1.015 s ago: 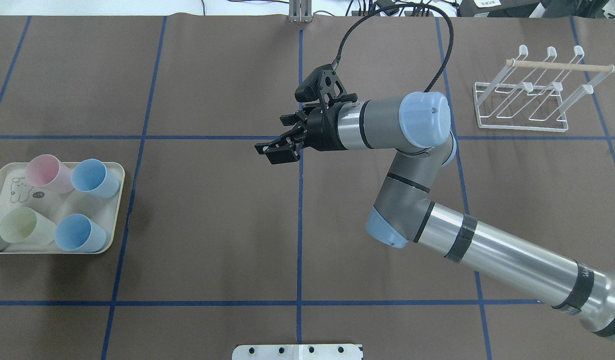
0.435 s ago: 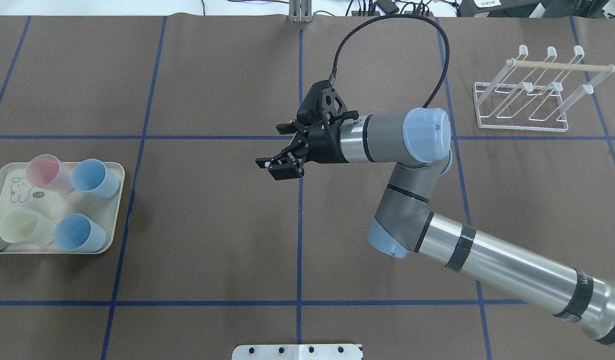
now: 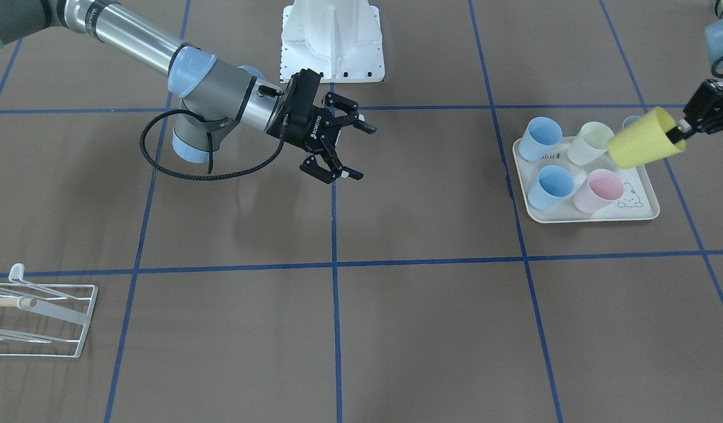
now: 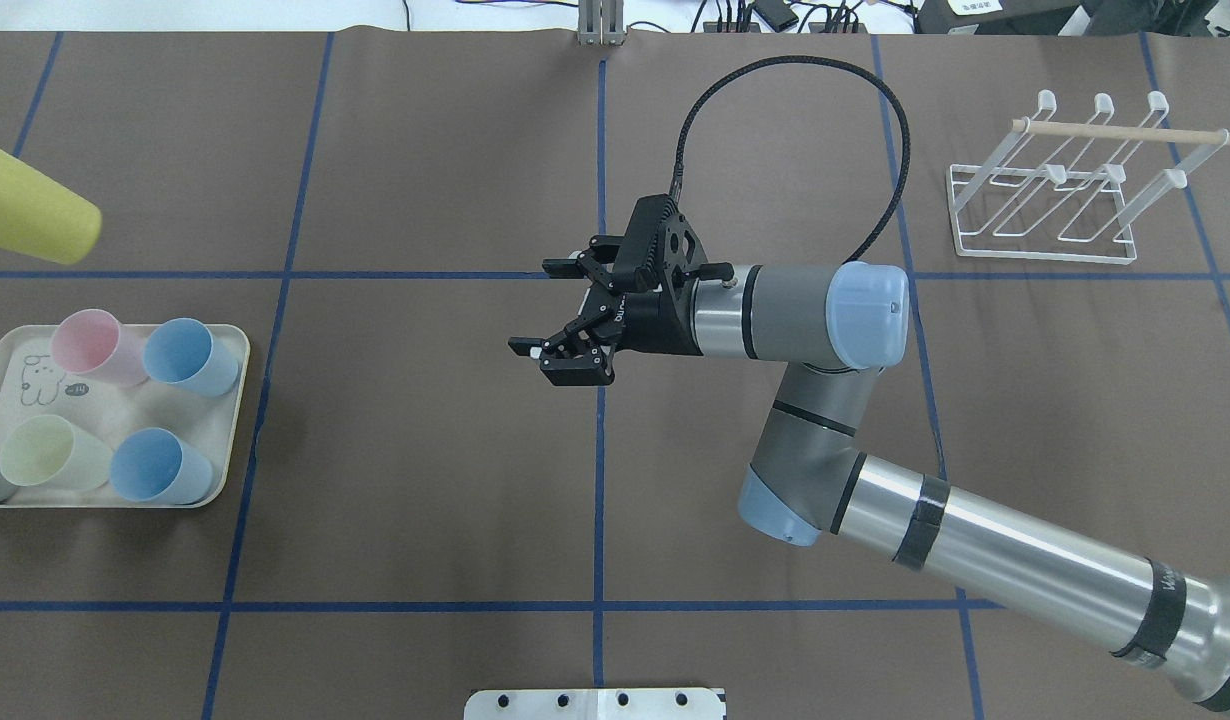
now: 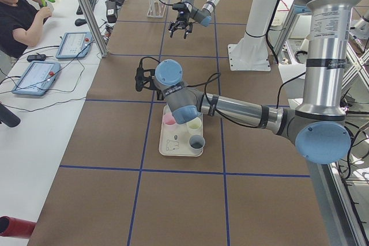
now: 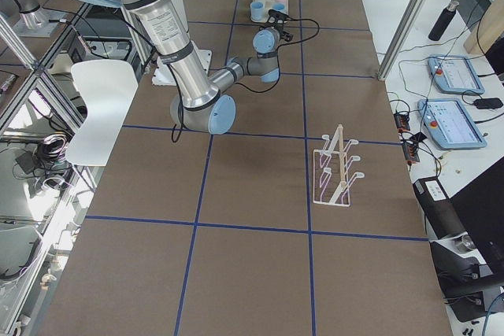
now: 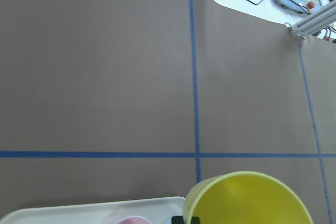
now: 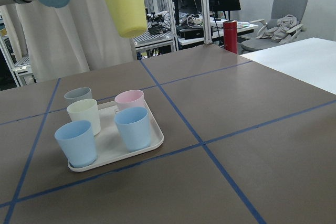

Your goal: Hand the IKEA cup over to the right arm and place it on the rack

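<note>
Tilted yellow cup [image 3: 642, 144] grasped aloft by left end effector [image 3: 680, 130]; right end effector [image 4: 537, 308] spread, horizontal, mid-table.

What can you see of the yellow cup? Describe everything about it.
The yellow cup is plain, matte and plastic-looking, tapering from a wide open mouth to a narrower base. Nothing shows inside it. It is held in the air, tilted well off upright, near the tray and clear of the cups standing there. Only the left gripper touches it, jaws shut on its rim.
</note>
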`<state>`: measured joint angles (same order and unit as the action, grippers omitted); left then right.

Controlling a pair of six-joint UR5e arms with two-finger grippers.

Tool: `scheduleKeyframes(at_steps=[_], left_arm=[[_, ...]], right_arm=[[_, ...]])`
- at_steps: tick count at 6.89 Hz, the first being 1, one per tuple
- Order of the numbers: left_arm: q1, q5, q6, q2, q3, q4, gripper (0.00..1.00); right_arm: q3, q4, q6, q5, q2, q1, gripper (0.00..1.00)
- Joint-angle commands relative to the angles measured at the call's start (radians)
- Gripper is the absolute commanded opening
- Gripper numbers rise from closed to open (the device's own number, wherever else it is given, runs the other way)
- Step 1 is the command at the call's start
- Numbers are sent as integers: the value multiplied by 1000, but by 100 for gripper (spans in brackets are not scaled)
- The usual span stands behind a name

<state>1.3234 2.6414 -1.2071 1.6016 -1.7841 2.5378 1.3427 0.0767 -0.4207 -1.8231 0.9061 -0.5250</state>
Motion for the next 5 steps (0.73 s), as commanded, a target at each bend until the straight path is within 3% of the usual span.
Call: scheduleKeyframes(at_steps=[1, 3, 5], left_arm=[[-174, -102, -359, 82, -47, 141, 0], [-339, -246, -579, 203, -51, 160, 0], [-470, -339, -699, 285, -46, 157, 0]], right_arm=[[3, -28, 5, 62, 0, 28, 99], [9, -15, 13, 160, -1, 69, 99], [9, -14, 128, 153, -12, 71, 99]])
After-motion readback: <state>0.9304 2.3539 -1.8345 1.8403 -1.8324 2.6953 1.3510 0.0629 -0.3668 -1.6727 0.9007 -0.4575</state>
